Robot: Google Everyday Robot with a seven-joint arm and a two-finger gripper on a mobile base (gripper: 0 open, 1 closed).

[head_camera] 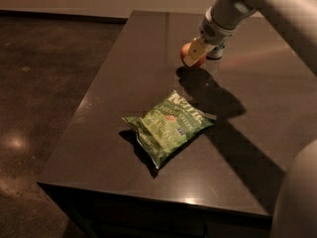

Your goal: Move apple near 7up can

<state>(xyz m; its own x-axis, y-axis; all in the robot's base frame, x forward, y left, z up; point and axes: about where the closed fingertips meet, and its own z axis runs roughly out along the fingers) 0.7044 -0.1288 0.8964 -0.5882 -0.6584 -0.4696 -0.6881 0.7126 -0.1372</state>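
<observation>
The red-orange apple (188, 56) is at the far middle of the dark table (124, 83), between the fingers of my gripper (194, 53). The gripper reaches down from the upper right and is shut on the apple; one tan finger (195, 48) lies across its front. The apple sits at or just above the tabletop, with its shadow right below it. The 7up can (216, 54) stands just right of the apple. It is mostly hidden behind my wrist, and only its lower part shows. The apple and the can are very close together.
A green chip bag (170, 124) lies flat in the middle of the table, nearer to me than the apple. My arm (277, 4) crosses the upper right, and its body fills the lower right corner. The table's left edge drops to a dark floor (44, 98).
</observation>
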